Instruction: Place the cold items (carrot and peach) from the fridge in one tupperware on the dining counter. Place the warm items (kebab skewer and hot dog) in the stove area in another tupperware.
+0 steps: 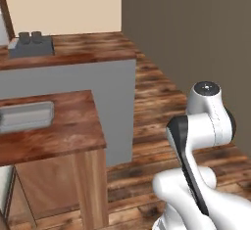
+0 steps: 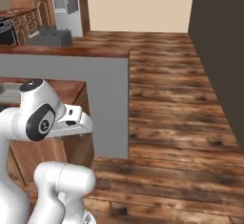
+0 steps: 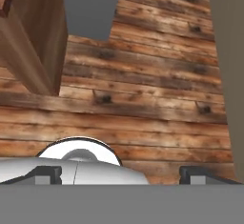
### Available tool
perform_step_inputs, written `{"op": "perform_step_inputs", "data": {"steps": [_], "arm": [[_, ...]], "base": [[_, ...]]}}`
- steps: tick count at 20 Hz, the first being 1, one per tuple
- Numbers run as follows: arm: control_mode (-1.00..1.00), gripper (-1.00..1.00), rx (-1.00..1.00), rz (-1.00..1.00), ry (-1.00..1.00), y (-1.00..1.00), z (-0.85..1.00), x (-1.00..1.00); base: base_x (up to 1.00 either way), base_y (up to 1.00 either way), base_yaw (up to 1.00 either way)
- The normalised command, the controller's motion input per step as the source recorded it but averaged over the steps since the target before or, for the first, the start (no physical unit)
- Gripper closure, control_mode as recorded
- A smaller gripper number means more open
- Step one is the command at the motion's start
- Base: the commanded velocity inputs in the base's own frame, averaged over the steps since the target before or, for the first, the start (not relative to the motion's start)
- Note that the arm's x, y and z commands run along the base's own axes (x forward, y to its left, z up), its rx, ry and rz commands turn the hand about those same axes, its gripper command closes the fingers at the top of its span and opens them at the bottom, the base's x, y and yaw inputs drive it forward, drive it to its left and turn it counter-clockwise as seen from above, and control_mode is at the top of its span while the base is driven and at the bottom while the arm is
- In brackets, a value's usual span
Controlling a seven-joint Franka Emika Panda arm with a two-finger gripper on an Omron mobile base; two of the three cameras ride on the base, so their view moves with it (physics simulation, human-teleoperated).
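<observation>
Tupperware (image 1: 27, 116), one shallow grey container, lay on the near wooden desk (image 1: 73, 131) at the left of the left base view, while the carrot, peach, kebab skewer and hot dog could not be made out anywhere. The pincer (image 3: 121, 174) was released and empty, its two dark fingertips (image 3: 47, 174) spread wide above bare plank floor (image 3: 143, 99), so the step in hand was probably travel: the base should drive toward the food with the arm tucked clear of the desk corner. Counted: one container, two desks, one arm.
</observation>
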Motion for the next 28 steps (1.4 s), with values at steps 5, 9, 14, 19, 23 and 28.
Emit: {"op": "perform_step_inputs", "data": {"steps": [5,9,14,19,23,28], "arm": [[1.0,-1.0,0.0,0.0,0.0,0.0,0.0,0.0],[1.0,-1.0,0.0,0.0,0.0,0.0,0.0,0.0],[1.0,-1.0,0.0,0.0,0.0,0.0,0.0,0.0],[1.0,-1.0,0.0,0.0,0.0,0.0,0.0,0.0],[1.0,-1.0,0.0,0.0,0.0,0.0,0.0,0.0],[1.0,-1.0,0.0,0.0,0.0,0.0,0.0,0.0]], "base": [[0.47,-1.0,0.06],[0.64,-0.98,0.06],[0.83,-0.72,0.09],[0.95,-0.6,0.12],[0.96,-0.54,0.14],[1.0,-0.47,0.18]]}}
